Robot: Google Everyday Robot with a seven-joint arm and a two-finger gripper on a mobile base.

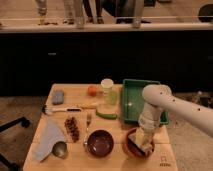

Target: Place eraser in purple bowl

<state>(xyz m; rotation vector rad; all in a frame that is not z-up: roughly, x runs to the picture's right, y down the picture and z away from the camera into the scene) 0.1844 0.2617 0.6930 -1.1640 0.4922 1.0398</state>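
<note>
eraser (146, 146): lifted to about the rim of the orange-red bowl (129, 148) at the front right of the desk (75, 162), under the gripper (141, 138), which points down into that bowl. the jaws are together and appear clamped on the eraser; the contact itself is partly hidden by the wrist.

purple bowl (89, 143): stands just beside the orange-red bowl, to its left, with nothing visible inside it. the task is judged not yet done.

possible faults from this state:

- grip off centre. the block is long; if it is held near one end it may swing or slip out during the lift.
- catch on the rim. a lift that is too low may drag the eraser against the orange-red bowl and tip or shift that bowl.
- short transfer. the two bowls are close; an early release would drop the block on the rim of either bowl or on the desk between them.
- side contact. the fork (88, 123) lies near the purple bowl and the green tray (125, 102) is behind the arm; a wide sweep may disturb them.
</note>
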